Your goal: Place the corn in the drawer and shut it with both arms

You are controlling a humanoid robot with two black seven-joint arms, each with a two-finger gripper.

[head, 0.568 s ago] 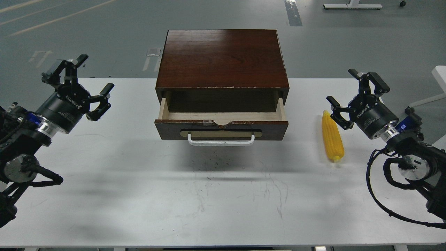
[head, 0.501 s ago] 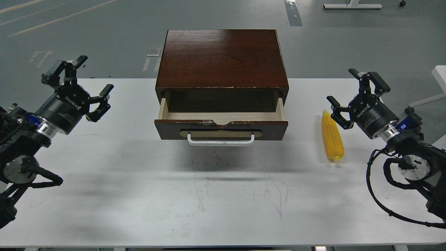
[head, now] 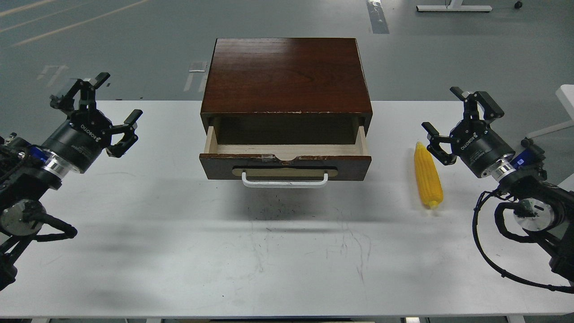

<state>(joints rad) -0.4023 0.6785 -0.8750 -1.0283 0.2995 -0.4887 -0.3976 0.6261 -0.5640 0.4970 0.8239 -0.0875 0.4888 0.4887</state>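
**Both jaws spread and empty; corn lies just off the right gripper**

Jaws on both arms stand wide apart with nothing between them. Neither touches anything on the table.

Taking the scene from the biggest thing down: the white tabletop (head: 278, 251) spans the view, and at the middle of its far edge sits the dark brown wooden cabinet (head: 287, 74). Its shallow drawer with the dark front, tan plate and white bar handle (head: 285, 167) is pulled out toward the near edge, the pale wood floor bare.

The black left gripper (head: 96, 112) hovers near the left edge of the table, well apart from the drawer and farther still from the corn. The black right gripper (head: 457, 119) hovers toward the right edge, tipped up and toward the far edge.

The bright yellow cob of corn (head: 428, 175) lies flat on the table between the drawer and the right gripper, just beside that gripper's nearer finger, on its drawer side and slightly nearer the table's front edge. Its long axis runs almost far-edge to near-edge, with the tapered tip pointing to the far edge.

By my reading the right arm is plainly the one to pick; its jaws would need to turn downward and close across the cob's short width.
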